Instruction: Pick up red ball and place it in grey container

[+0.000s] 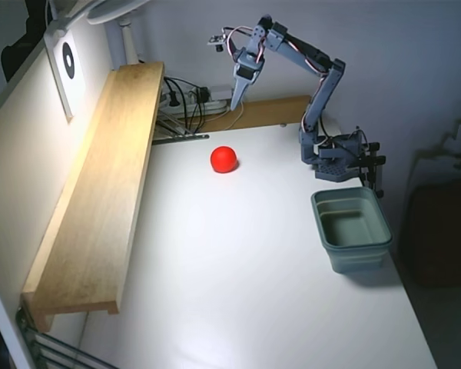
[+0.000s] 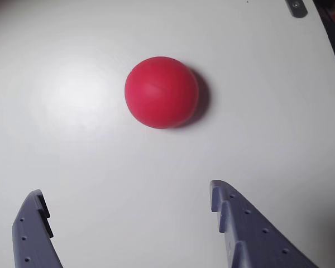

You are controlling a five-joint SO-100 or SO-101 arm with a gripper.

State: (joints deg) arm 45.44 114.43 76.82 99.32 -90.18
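A red ball [image 1: 223,159] sits alone on the white table [image 1: 238,292], well apart from the grey-green tub [image 1: 351,229] standing empty near the arm's base [image 1: 334,157] at the table's right edge in the fixed view. The gripper [image 1: 237,98] hangs above the table behind the ball, its fingers [image 2: 243,229] spread wide and holding nothing. The wrist view shows the ball [image 2: 162,92] ahead of the open jaws, untouched.
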